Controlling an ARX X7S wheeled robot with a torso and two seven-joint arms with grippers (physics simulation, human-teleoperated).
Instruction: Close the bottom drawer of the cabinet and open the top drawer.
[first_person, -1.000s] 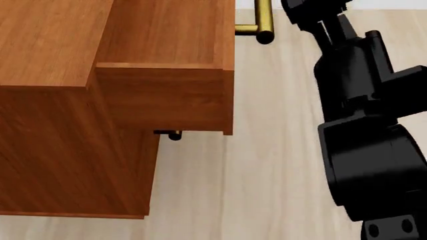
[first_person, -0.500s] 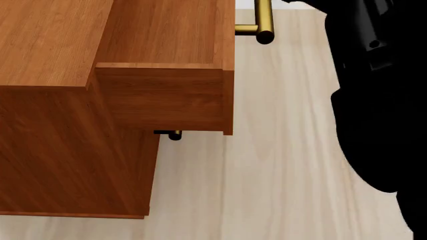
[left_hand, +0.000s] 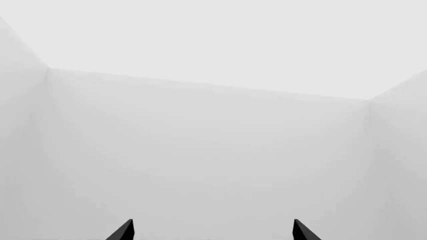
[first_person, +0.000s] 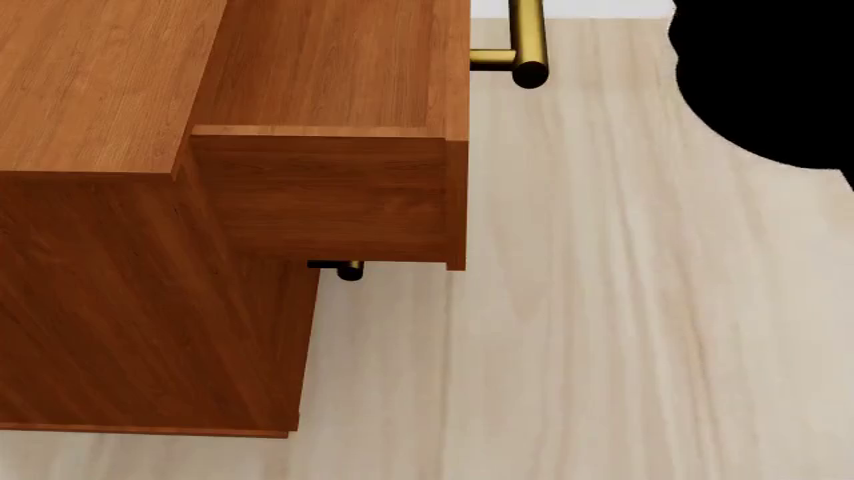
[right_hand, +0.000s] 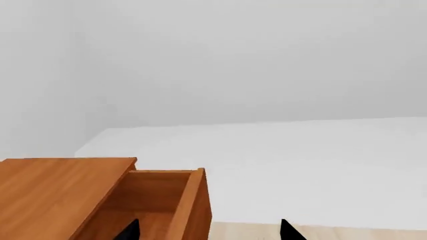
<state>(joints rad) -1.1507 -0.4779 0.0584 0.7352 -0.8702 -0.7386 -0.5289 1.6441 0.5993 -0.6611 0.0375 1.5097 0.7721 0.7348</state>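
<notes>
The reddish-brown cabinet (first_person: 107, 90) fills the left of the head view. Its top drawer (first_person: 334, 190) stands pulled out, empty inside, with its brass bar handle (first_person: 527, 45) at the front. Under it a brass handle tip (first_person: 350, 270) pokes out; I cannot tell which lower drawer it belongs to. The bottom drawer is hidden beneath the open one. My right gripper (right_hand: 209, 234) is open and empty, above and on the near side of the top drawer (right_hand: 160, 200) and cabinet top (right_hand: 60, 190). My left gripper (left_hand: 212, 235) is open, facing bare grey walls.
Pale wood floor (first_person: 601, 320) stretches in front of and to the right of the cabinet. Part of my black right arm (first_person: 774, 80) fills the head view's upper right corner. A grey wall (right_hand: 233, 65) stands behind the cabinet.
My right arm has drawn up and to the right, leaving most of the head view. The top drawer and cabinet have not moved.
</notes>
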